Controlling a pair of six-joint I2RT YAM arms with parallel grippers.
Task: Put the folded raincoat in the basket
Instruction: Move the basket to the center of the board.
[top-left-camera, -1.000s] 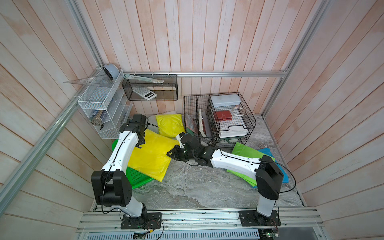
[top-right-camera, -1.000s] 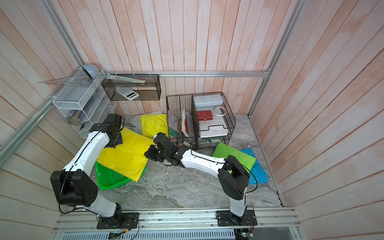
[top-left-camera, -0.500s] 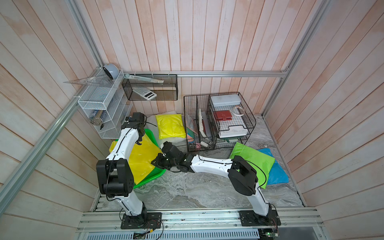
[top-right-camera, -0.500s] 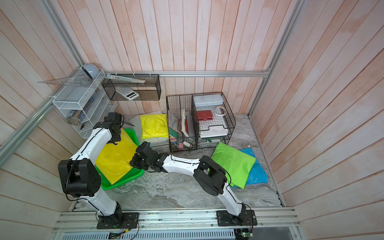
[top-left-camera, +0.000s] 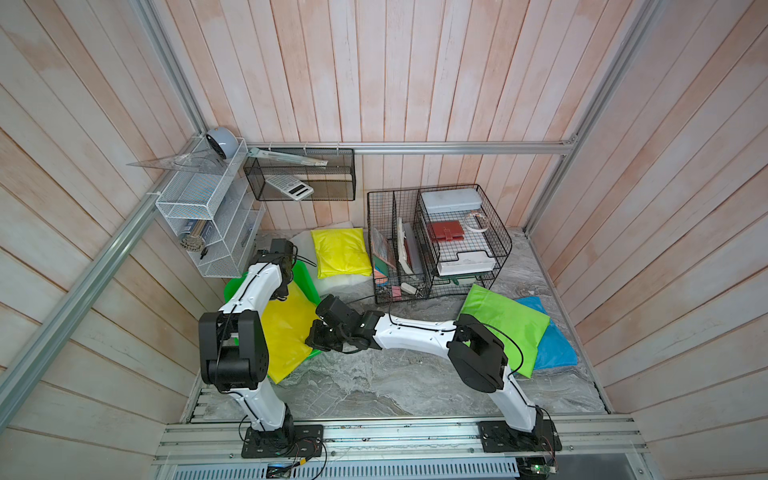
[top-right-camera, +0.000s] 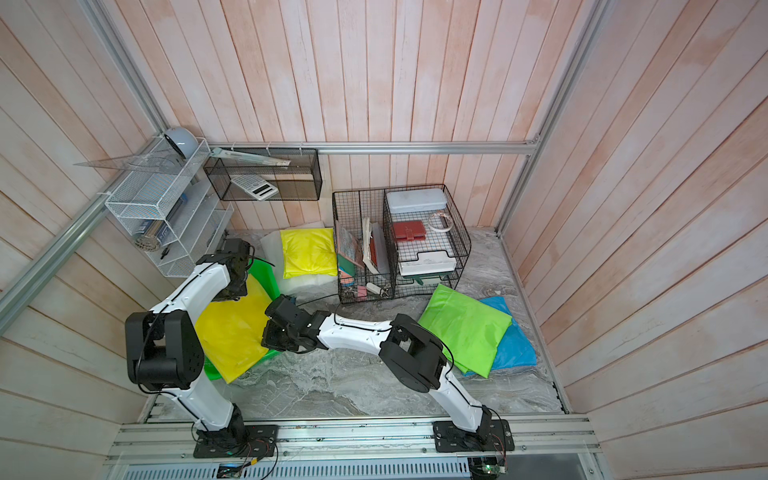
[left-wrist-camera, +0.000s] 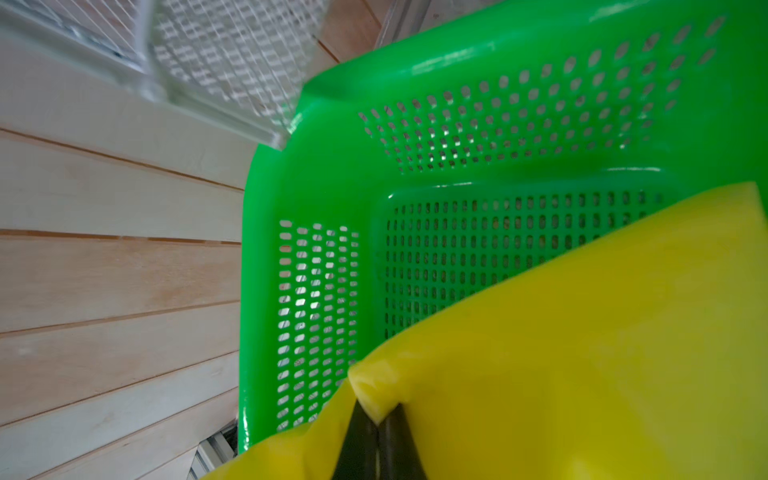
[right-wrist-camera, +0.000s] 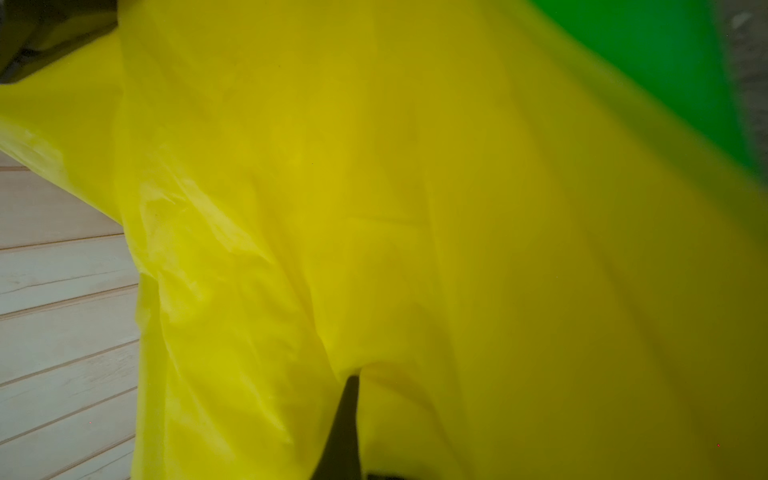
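Partly inside basket, seemingly: raincoat

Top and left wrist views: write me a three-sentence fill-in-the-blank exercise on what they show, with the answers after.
The left gripper is shut on a corner of the ____ raincoat.
That raincoat lies partly inside the ____ basket.
The calculator lies in the ____ mesh wall bin.
Missing words: yellow; green; black.
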